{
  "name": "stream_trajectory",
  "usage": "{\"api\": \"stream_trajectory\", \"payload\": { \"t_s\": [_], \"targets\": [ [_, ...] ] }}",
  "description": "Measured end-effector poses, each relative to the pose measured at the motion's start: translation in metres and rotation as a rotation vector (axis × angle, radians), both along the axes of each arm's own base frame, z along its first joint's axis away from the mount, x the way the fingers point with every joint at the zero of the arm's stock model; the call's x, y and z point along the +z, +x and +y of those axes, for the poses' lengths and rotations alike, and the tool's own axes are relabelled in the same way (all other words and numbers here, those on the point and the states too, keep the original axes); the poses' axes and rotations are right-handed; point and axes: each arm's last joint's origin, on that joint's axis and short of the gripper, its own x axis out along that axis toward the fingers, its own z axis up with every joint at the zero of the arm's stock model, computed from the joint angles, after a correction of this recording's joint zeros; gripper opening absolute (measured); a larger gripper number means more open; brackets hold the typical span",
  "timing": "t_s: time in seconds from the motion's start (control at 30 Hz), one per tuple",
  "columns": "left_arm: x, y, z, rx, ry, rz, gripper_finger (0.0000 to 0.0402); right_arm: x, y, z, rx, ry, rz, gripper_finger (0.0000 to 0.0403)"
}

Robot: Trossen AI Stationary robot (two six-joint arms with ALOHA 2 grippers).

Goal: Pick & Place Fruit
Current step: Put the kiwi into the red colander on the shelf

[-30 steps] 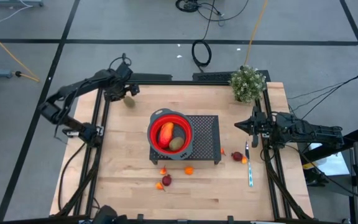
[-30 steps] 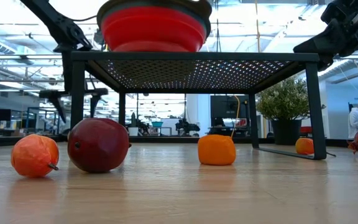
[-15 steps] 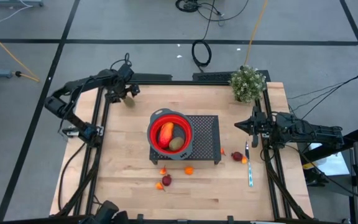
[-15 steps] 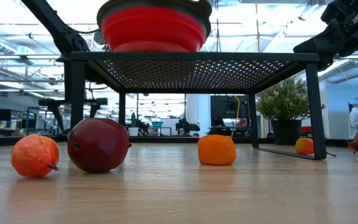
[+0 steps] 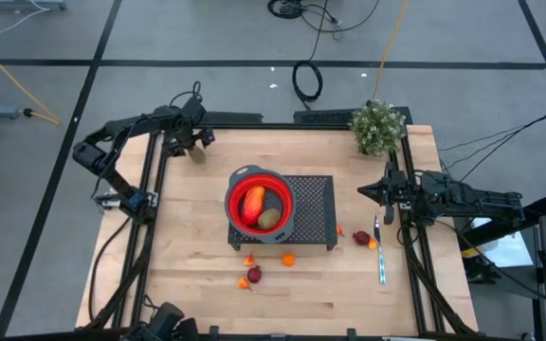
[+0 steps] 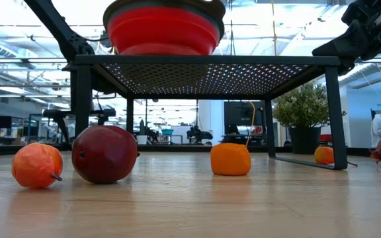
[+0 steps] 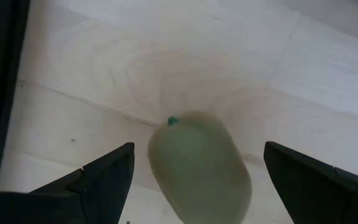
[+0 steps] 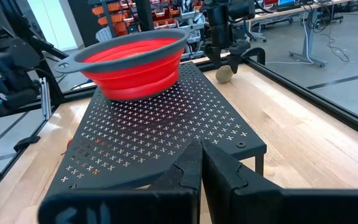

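Barely anything's shifted: your left arm's elbow drew in while its fingers [image 7: 191, 180] hang wide open over the brown fruit [image 5: 197, 154] on the bench [image 5: 197, 275], ready to close; right fingers [image 5: 362, 192] shut, parked.

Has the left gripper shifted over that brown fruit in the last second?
Not sideways. In the high view the left gripper sits at the same spot by the table's back-left corner, open over the brown fruit; it came down a little as its elbow moved.

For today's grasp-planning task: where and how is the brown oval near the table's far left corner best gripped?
Probably across the middle of the brown oval, on its narrow width, coming straight down. It lies flat on the bare table, and the left gripper hangs above it, open jaws either side.
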Motion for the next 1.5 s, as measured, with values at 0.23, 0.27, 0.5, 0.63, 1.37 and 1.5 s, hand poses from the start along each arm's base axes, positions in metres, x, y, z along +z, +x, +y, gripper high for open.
{"api": "stream_trajectory", "payload": {
  "t_s": [0.23, 0.27, 0.5, 0.63, 1.37, 1.5],
  "targets": [
    [-0.005, 0.002, 0.001, 0.053, -0.021, -0.003, 0.0356, 0.000, 0.000, 0.000, 0.000, 0.000, 0.000, 0.0000],
    [-0.007, 0.003, 0.001, 0.058, -0.026, -0.001, 0.0356, 0.000, 0.000, 0.000, 0.000, 0.000, 0.000, 0.0000],
    [-0.018, 0.009, 0.000, 0.067, -0.063, 0.022, 0.0356, 0.000, 0.000, 0.000, 0.000, 0.000, 0.000, 0.0000],
    [-0.020, 0.010, 0.001, 0.073, -0.047, 0.031, 0.0356, 0.000, 0.000, 0.000, 0.000, 0.000, 0.000, 0.0000],
    [-0.019, 0.011, 0.004, 0.135, -0.006, 0.028, 0.0183, 0.000, 0.000, 0.000, 0.000, 0.000, 0.000, 0.0000],
    [-0.019, 0.011, 0.004, 0.136, -0.005, 0.030, 0.0184, 0.000, 0.000, 0.000, 0.000, 0.000, 0.000, 0.0000]
  ]
}}
